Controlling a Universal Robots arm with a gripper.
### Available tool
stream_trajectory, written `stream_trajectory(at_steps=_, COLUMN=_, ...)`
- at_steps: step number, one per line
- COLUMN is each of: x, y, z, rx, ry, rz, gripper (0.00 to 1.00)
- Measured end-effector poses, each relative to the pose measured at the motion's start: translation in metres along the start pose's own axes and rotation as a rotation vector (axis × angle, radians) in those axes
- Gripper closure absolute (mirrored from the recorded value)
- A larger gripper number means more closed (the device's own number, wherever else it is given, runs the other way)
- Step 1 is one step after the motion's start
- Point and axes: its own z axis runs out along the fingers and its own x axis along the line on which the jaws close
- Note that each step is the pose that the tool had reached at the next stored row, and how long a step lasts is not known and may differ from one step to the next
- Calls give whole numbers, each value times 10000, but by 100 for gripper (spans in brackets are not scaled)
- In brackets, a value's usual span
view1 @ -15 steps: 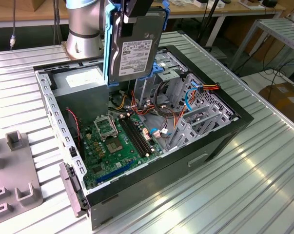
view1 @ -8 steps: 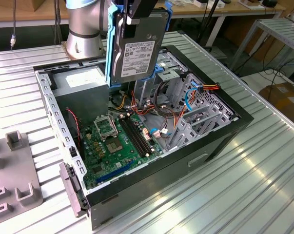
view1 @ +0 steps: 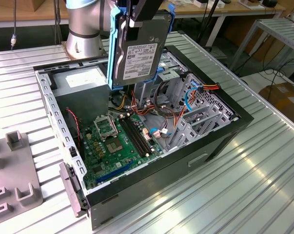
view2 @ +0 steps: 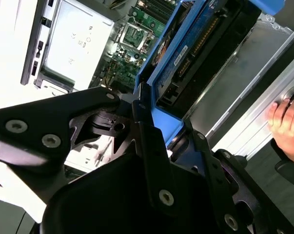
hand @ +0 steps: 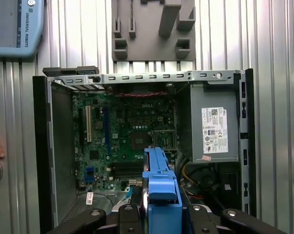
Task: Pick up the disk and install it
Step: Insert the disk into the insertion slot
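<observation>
The disk (view1: 137, 51) is a grey metal drive with a white barcode label and blue side rails. It hangs on edge in the air above the open computer case (view1: 220, 136), over the case's far end. My gripper (view1: 138, 14) is shut on its upper edge, a black finger on each side. In the first wrist view the disk's blue rail (hand: 159, 195) stands edge-on between the fingers (hand: 129, 214), with the motherboard (hand: 127, 131) below it. In the second wrist view the disk (view2: 190, 53) reaches away from the black gripper linkage (view2: 151, 146) toward the case.
The case holds a grey power supply (view1: 81, 83), a green motherboard (view1: 112, 141), loose cables and a metal drive bay (view1: 198, 114). A grey fixture (view1: 12, 180) lies on the ribbed table at the exterior view's left. A person's hand (view2: 288, 122) rests beside the case.
</observation>
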Motion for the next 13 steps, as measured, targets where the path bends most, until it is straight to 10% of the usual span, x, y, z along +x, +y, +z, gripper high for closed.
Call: stream_trajectory(at_steps=13, x=156, y=-13, z=1, rx=-1, ry=0, rz=0, gripper=63)
